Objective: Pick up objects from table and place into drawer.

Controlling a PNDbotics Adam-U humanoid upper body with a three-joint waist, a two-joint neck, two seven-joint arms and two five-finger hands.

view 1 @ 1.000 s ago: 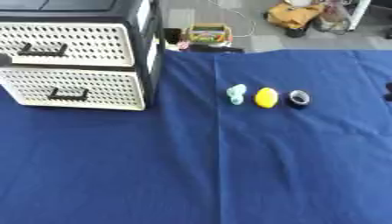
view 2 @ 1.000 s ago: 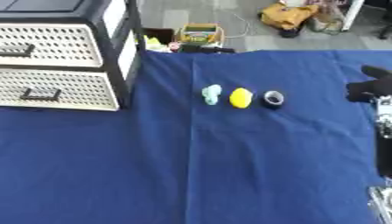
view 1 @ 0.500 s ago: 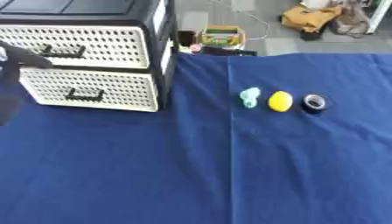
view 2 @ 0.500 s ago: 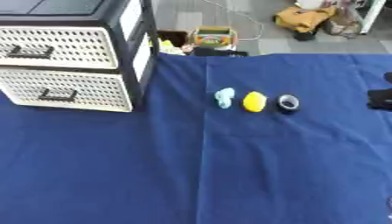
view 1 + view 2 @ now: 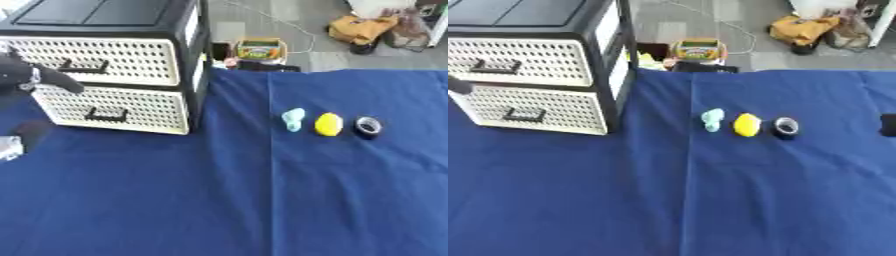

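Your left hand (image 5: 26, 75) hovers at the white perforated two-drawer cabinet (image 5: 114, 82), fingers too blurred to tell, while right of it the pale-blue lump (image 5: 293, 120), rounded yellow lemon-like piece (image 5: 329, 124) and black tape roll (image 5: 368, 127) look light; pinch each across its middle

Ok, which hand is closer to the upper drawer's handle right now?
Left. The left hand is just left of the upper drawer's handle, in front of the drawer face. The right hand is far off at the right edge.
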